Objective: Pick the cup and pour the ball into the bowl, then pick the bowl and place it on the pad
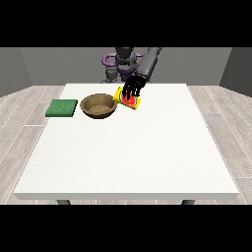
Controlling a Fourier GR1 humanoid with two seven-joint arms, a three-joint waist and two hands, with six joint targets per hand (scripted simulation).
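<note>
Three task items lay on the white counter [128, 147]: a green pad [62, 108] toward the view's left, a brown bowl [99, 105] just beside it, and a yellow cup [129, 100] with a red patch on it, close to the bowl's right rim. The cup appeared tilted toward the bowl. One robot hand [132, 87], at the view's right, sat over the cup with its dark fingers draped down across it; they appeared curled around the body, clamped on it. No other robot hand was visible. The ball could not be made out. In my judgement the cup is light and rigid, best held around its side wall, mouth left clear for pouring. The bowl looked stiff and shallow, so its rim offers the likely hold.
</note>
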